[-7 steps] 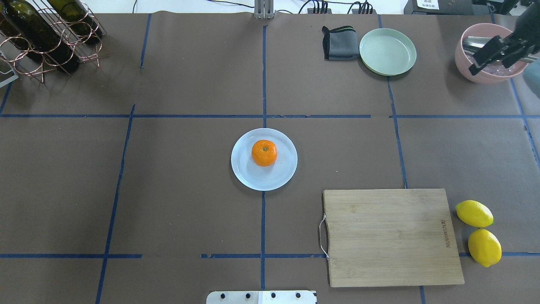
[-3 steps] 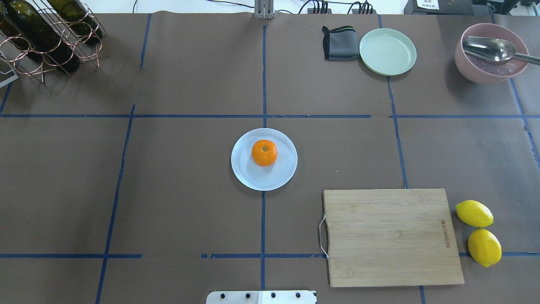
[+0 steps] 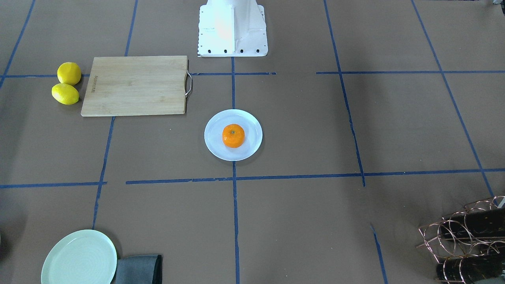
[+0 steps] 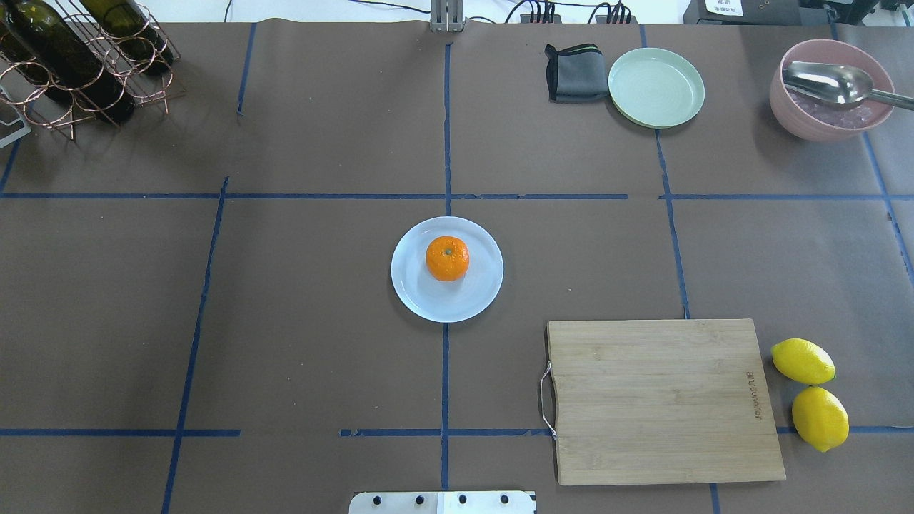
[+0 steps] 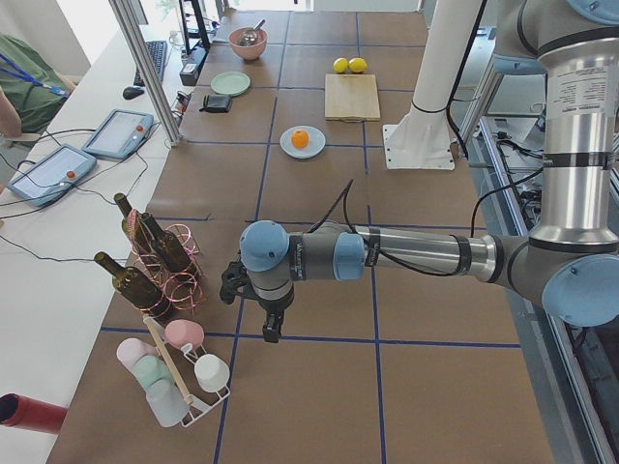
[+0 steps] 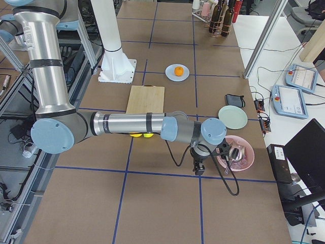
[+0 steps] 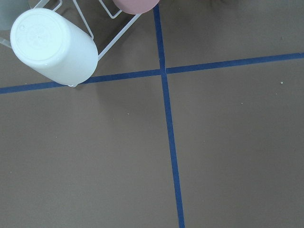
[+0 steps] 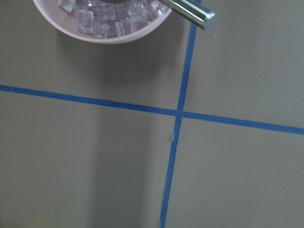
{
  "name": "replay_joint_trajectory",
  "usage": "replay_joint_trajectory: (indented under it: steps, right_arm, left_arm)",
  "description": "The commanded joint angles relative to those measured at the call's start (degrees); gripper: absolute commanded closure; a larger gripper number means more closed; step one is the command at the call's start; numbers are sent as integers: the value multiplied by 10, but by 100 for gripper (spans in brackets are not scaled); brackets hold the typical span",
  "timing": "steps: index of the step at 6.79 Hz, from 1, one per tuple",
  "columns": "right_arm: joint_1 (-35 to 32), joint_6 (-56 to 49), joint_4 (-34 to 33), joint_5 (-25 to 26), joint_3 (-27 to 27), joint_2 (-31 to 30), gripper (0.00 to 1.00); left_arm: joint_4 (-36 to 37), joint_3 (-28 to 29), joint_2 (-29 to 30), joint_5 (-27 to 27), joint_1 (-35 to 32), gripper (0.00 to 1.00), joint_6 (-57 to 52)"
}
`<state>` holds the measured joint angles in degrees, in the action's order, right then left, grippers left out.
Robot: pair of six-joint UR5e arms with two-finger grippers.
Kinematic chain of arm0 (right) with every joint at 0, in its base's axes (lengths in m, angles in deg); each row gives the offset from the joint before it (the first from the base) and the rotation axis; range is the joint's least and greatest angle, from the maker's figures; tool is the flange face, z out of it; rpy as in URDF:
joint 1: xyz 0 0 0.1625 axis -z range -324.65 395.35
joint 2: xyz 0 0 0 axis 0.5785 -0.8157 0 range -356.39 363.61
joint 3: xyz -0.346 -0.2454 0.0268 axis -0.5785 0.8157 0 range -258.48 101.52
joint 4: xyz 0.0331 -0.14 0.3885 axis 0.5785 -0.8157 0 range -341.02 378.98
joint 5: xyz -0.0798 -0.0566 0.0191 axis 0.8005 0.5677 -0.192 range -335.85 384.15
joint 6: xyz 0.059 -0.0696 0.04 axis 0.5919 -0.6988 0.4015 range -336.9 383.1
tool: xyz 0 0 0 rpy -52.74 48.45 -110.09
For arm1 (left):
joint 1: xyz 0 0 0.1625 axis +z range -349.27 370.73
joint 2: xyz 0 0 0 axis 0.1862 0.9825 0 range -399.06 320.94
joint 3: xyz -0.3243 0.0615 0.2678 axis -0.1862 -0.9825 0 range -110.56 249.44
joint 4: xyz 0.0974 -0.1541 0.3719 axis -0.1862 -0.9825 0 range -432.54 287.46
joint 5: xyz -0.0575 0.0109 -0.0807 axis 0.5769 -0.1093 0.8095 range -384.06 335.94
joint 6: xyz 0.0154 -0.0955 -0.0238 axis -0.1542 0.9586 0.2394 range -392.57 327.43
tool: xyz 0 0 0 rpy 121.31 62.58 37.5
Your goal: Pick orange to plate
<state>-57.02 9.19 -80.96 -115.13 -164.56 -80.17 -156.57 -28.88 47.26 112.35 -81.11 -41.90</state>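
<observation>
Robot lab: tape-gridded table (image 4: 285, 285), teach pendants (image 5: 118, 132) alongside.

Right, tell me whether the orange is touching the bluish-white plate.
Touching. The overhead view shows the orange resting on the plate, inside its rim, with nothing holding it up; the front-facing view agrees.

Long table (image 4: 321, 321) papered in matte brown, gridded with strips of blue tape (image 4: 445, 121). Along the side opposite the robot, a white bench (image 5: 58, 232) carrying two grey tablet consoles (image 5: 118, 132), a dark keyboard (image 5: 155, 60) and a mouse (image 5: 132, 93). Between table and bench, an aluminium post (image 5: 145, 68). Beyond one end of the table, a black monitor (image 6: 309, 152). Bright, even lighting throughout; only soft, faint shadows on the paper.
</observation>
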Motion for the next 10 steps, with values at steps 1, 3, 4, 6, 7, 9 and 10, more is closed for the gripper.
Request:
replay_joint_trajectory:
  steps: [1,3,4,6,7,9,10]
  right_arm:
    - [-8,8,116,4,5,-78,0]
    - [-11,98,146,4,2,-73,0]
    - [-13,99,136,3,1,-61,0]
    - [-15,99,106,1,-7,-53,0]
    - [-15,99,106,2,-7,-52,0]
    - [-15,100,106,1,-7,-52,0]
    - [-15,103,106,2,-7,-51,0]
  left_arm:
    - [0,-1,-1,-1,0,0,0]
    - [0,1,2,-1,0,0,0]
    - [0,4,3,-1,0,0,0]
    - [0,5,3,0,0,0,0]
    - [0,5,3,0,0,0,0]
    - [0,6,3,-1,0,0,0]
    - [0,6,3,-1,0,0,0]
